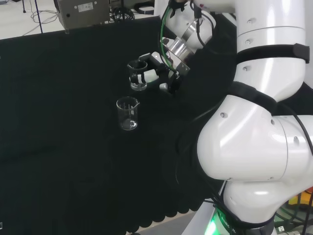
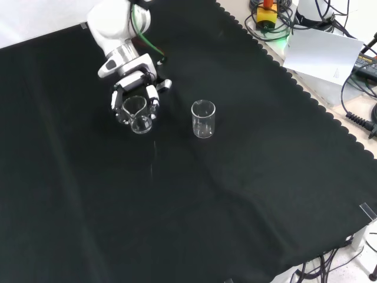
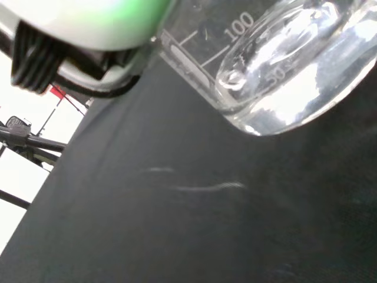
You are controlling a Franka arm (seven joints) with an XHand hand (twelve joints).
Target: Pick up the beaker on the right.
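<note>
You will find the robot hand [image 2: 135,94] with its fingers [image 1: 150,75] curled round a clear glass beaker [image 2: 139,114], which the wrist view shows with its base clear of the black cloth [image 3: 177,224]. A second clear beaker [image 2: 203,118] stands upright on the desk [image 2: 247,194], apart from the held one: to its right in the front view, nearer the camera in the head view. Note the open cloth between the two beakers.
</note>
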